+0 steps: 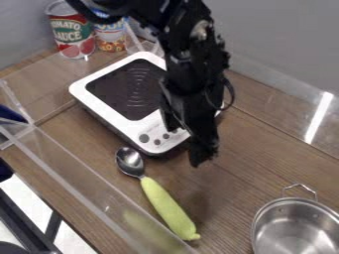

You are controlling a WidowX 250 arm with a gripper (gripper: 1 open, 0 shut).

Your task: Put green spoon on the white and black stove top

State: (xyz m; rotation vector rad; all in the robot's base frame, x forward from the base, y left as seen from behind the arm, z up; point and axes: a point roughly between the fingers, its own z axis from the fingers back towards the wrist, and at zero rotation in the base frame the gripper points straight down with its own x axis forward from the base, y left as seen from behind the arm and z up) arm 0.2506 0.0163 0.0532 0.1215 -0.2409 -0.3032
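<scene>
The green spoon [161,199] lies on the wooden table in front of the stove, its shiny metal bowl toward the stove's front corner and its thick yellow-green handle pointing to the near right. The white and black stove top [129,94] sits flat at the middle left, with a black ringed burner and a front button panel. My black gripper [192,149] hangs open over the stove's front right corner, fingers pointing down, above and to the right of the spoon's bowl. Nothing is between its fingers.
A steel pot [296,229] stands at the bottom right corner. Two cans [89,37] stand behind the stove at the back left. A clear plastic wall [59,184] runs along the table's near left edge, another along the far right.
</scene>
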